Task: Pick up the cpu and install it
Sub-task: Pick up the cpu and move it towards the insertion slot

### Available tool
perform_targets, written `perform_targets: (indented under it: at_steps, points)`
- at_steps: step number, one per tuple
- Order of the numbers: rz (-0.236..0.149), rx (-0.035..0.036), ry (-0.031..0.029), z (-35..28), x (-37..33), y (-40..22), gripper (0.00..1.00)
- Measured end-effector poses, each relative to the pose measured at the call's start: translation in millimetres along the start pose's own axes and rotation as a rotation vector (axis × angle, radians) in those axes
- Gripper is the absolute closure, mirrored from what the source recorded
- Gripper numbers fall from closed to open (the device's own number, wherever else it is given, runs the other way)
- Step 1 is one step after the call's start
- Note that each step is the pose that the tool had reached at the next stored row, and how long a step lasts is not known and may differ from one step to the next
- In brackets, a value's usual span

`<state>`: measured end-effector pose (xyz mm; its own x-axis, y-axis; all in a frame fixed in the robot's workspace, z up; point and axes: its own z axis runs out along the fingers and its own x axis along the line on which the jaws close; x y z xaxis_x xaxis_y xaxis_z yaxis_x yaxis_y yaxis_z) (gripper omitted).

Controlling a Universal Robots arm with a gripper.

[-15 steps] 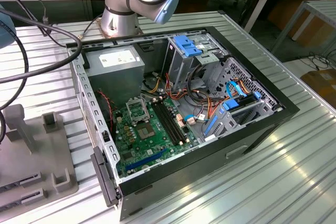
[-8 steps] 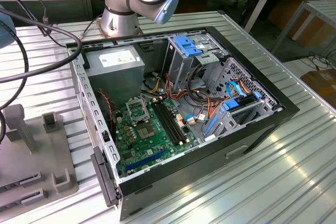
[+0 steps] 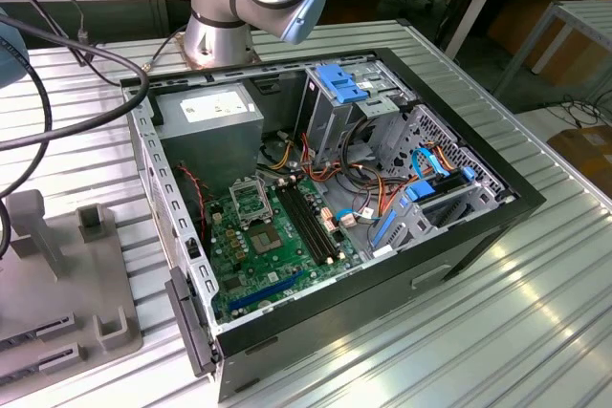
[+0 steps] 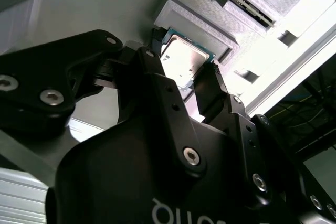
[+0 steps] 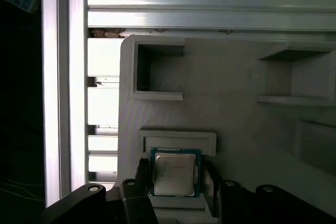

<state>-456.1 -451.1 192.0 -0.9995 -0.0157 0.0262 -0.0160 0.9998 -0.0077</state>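
Black linkage of my tool (image 4: 185,66) crowds the foreground in both wrist views, and the finding that matters lies at its tips. The cpu (image 5: 175,173) sits squarely between the two fingers (image 5: 143,174), neither ahead of them nor off to one side, with its silvery lid facing up toward the wrist. The part is square, so it has no long axis to favour. What counts is that two of its opposite edges run parallel to the finger faces, and I see no skew between them. I record the tool as drawn in to those two edges with no clear gap on either side, so I judge it to be gripping the cpu and nothing else. The chip is at the shallow walled recess of the grey moulded holder (image 5: 236,124). I cannot tell whether its underside rests in the recess or has cleared it. In the exterior view, the holder (image 3: 57,303) lies on the slatted metal tabletop (image 3: 459,351) at the exterior view's left. It is well apart from the open computer case (image 3: 402,322). Inside the case, the socket (image 3: 251,204) stands open on the green motherboard (image 3: 239,269).
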Motion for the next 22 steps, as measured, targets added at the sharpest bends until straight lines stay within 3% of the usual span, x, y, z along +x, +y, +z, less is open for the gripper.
perform_targets:
  at_steps: [22]
  points:
    - [-0.004,0.0029,0.0000,0.1,1.5,1.6,0.48]
